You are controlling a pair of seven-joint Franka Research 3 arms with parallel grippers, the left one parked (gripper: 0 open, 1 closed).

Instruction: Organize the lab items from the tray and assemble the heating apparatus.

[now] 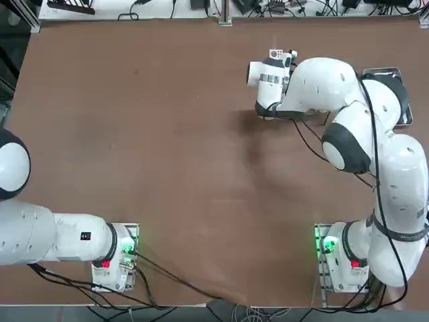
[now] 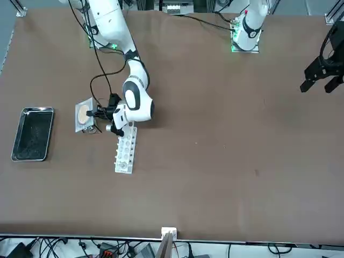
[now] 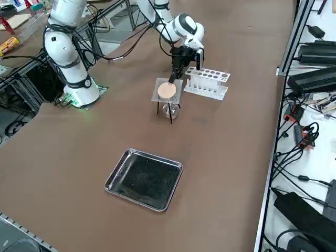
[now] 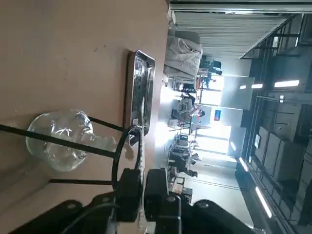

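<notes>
The brown matte tabletop (image 3: 79, 157) is wide and mostly bare, with cables and equipment along its far edges and an industrial hall visible beyond in the wrist view. The right gripper (image 4: 142, 187) sits low beside the stacked apparatus; its 2 black fingers (image 4: 127, 191) stand with only a thin slit between them at the edge of the grey mesh square with a tan round centre (image 3: 167, 90), and whether they pinch it cannot be told. That mesh lies flat on the thin black wire ring tripod (image 4: 122, 155), and the small clear glass burner (image 4: 61, 139) stands under the ring between the legs, just ahead of the fingers. The white plastic rack with rows of holes (image 3: 207, 82) stands just beside the gripper. The shiny rectangular metal tray (image 3: 144, 179) lies well apart beyond the apparatus, with nothing in it and open tabletop around it.
</notes>
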